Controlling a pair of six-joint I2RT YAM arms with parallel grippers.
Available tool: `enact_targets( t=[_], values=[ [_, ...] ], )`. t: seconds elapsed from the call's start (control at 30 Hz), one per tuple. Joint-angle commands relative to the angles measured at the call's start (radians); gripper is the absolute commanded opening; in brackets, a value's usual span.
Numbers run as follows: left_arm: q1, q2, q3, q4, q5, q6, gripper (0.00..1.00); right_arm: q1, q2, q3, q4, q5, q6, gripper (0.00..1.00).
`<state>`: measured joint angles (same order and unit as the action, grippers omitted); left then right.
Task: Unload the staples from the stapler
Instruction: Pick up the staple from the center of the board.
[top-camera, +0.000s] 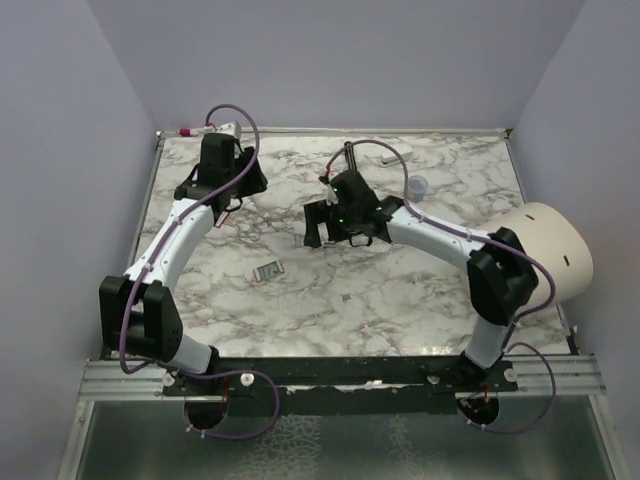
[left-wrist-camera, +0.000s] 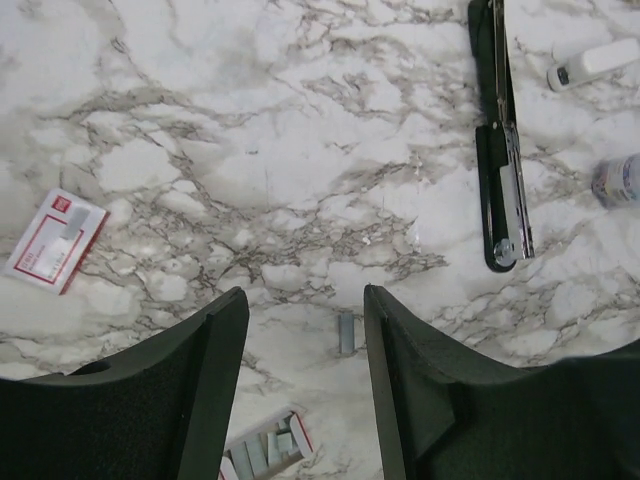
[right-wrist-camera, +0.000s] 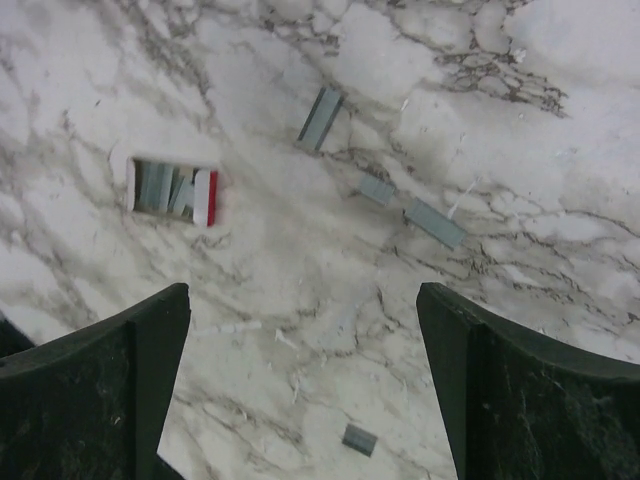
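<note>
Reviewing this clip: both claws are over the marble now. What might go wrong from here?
1. The loose staples lie flat and scattered on the marble; the wide-open right claw may push or scatter them rather than pinch one.
2. The left claw sits open above a single strip, with the red-and-white staple holder close by; lowering could knock it.

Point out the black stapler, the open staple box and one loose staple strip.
black stapler (left-wrist-camera: 492, 180): left wrist view, black body.
staple box (right-wrist-camera: 211, 198): right wrist view, red end wall.
loose staple strip (right-wrist-camera: 320, 118): right wrist view, strip's middle.
</note>
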<state>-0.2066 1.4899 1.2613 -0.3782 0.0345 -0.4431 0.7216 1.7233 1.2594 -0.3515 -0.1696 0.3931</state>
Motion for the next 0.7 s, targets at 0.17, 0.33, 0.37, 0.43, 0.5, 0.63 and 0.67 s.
enact_targets(
  t=[0.17,0.33,0.37,0.43,0.5,0.63,0.67],
  values=[
    [0.083,-0.150,-0.118,0.078,-0.072,0.016,0.54,0.114,0.380,0.506,-0.399,0.328,0.155,0.92],
    [0.092,-0.177,-0.126,0.089,-0.041,0.008,0.55,0.166,0.520,0.696,-0.506,0.448,0.164,0.90],
    [0.096,-0.175,-0.126,0.088,-0.030,0.005,0.55,0.175,0.543,0.734,-0.527,0.466,0.165,0.88],
    [0.103,-0.179,-0.127,0.089,-0.013,-0.001,0.55,0.183,0.596,0.804,-0.562,0.479,0.164,0.82],
    [0.106,-0.184,-0.130,0.090,-0.006,-0.007,0.55,0.185,0.624,0.842,-0.567,0.472,0.163,0.73],
    [0.110,-0.190,-0.127,0.086,0.000,-0.013,0.55,0.191,0.674,0.908,-0.591,0.481,0.173,0.70],
    [0.111,-0.192,-0.126,0.084,0.001,-0.013,0.55,0.192,0.689,0.925,-0.599,0.482,0.175,0.70]
  ],
)
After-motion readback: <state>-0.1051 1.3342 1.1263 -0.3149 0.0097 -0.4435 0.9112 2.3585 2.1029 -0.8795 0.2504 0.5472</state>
